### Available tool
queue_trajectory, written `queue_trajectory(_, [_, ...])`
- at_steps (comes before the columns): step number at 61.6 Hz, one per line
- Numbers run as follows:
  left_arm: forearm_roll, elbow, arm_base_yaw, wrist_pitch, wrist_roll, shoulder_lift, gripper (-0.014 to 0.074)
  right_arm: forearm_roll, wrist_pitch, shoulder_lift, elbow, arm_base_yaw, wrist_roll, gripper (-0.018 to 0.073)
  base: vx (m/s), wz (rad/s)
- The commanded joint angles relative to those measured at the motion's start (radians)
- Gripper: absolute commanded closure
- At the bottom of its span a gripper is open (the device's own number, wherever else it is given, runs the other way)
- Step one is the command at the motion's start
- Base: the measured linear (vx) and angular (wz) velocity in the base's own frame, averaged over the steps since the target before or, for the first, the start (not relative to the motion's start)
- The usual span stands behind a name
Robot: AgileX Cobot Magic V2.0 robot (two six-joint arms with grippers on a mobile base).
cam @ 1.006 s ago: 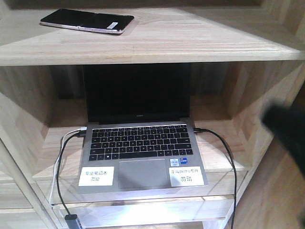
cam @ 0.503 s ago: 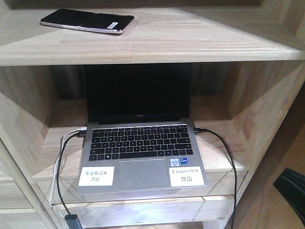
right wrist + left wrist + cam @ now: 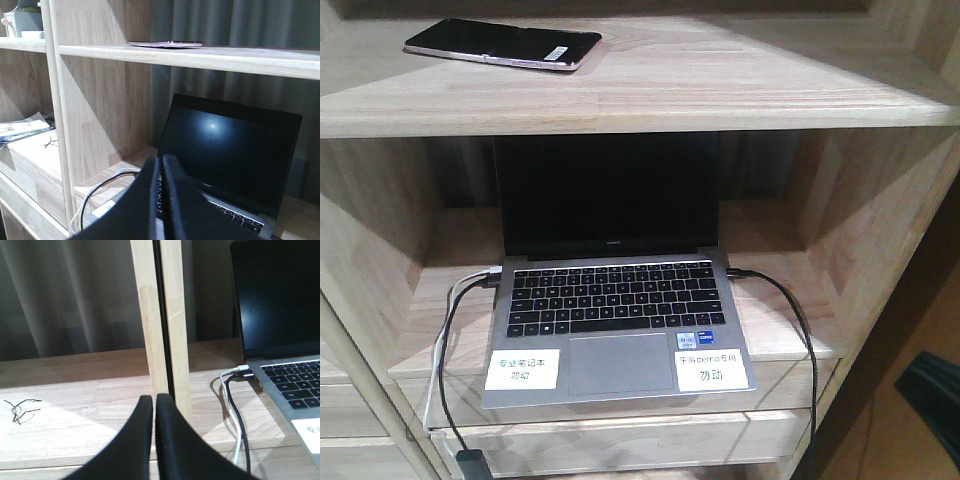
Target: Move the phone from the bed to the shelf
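Phone (image 3: 503, 44) is seen lying flat on the shelf (image 3: 720, 95), upper left of the front view, above the laptop (image 3: 615, 300).

It is judged thin, stiff, glossy, slippery and fragile; its long edges would best be gripped. Left gripper (image 3: 154, 412) and right gripper (image 3: 160, 172) are pressed together, empty.

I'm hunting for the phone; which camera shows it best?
The exterior front-facing view: the phone lies in full on the upper shelf. The right wrist view shows only its thin edge; the left wrist view doesn't show it.
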Motion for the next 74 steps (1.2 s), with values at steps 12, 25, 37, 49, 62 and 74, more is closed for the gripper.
queue_trajectory(12, [-0.009, -0.022, -0.005, -0.072, -0.006, -0.011, 0.0595, -0.194, -0.088, 0.015, -0.025, -0.007, 0.206, 0.0564, 0.0, 0.0])
queue_trajectory(25, [-0.009, -0.022, -0.005, -0.072, -0.006, -0.011, 0.0595, -0.734, -0.088, 0.015, -0.025, -0.007, 0.792, 0.0564, 0.0, 0.0])
queue_trajectory(37, [-0.009, -0.022, -0.005, -0.072, -0.006, -0.011, 0.0595, -1.206, -0.118, 0.015, -0.025, -0.008, 1.219, 0.0564, 0.0, 0.0])
queue_trajectory(49, [-0.009, -0.022, -0.005, -0.072, -0.006, -0.011, 0.0595, -1.282, -0.128, 0.014, -0.014, -0.063, 1.241, 0.0564, 0.0, 0.0])
queue_trajectory(62, [-0.009, -0.022, -0.005, -0.072, -0.006, -0.011, 0.0595, -1.266, -0.247, -0.049, 0.11, -0.247, 1.246, 0.0564, 0.0, 0.0])
queue_trajectory(74, [-0.009, -0.022, -0.005, -0.072, -0.006, -0.011, 0.0595, -1.251, -0.375, -0.171, 0.25, -0.361, 1.248, 0.0564, 0.0, 0.0])
